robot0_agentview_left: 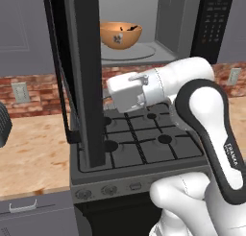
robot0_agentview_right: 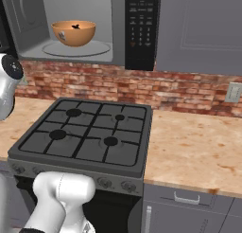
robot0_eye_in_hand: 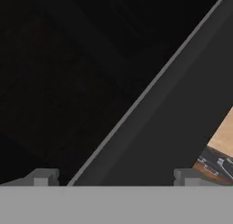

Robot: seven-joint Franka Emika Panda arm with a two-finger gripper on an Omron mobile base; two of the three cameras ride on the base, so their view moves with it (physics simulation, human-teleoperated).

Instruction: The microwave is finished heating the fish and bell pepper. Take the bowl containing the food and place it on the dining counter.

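Note:
The microwave (robot0_agentview_right: 141,28) stands open above the stove, its black glass door (robot0_agentview_left: 86,76) swung out towards me. Inside, the orange-tan bowl (robot0_agentview_left: 120,36) (robot0_agentview_right: 73,34) sits upright on the glass turntable (robot0_agentview_right: 92,49). A small dark shape pokes above its rim; the fish and bell pepper cannot be made out. My hand (robot0_agentview_left: 126,91) is pressed close behind the door's edge, below the bowl's level. In the hand view my gripper (robot0_eye_in_hand: 116,177) faces the dark door panel, fingertips (robot0_eye_in_hand: 43,176) wide apart, open and holding nothing. The dining counter is out of view.
A gas stove (robot0_agentview_right: 90,132) with black grates lies directly below the microwave. Wood-look counters (robot0_agentview_right: 198,142) (robot0_agentview_left: 33,144) flank it, backed by a brick wall (robot0_agentview_right: 179,92) with an outlet (robot0_agentview_right: 235,92). The open door blocks the left side of the microwave cavity.

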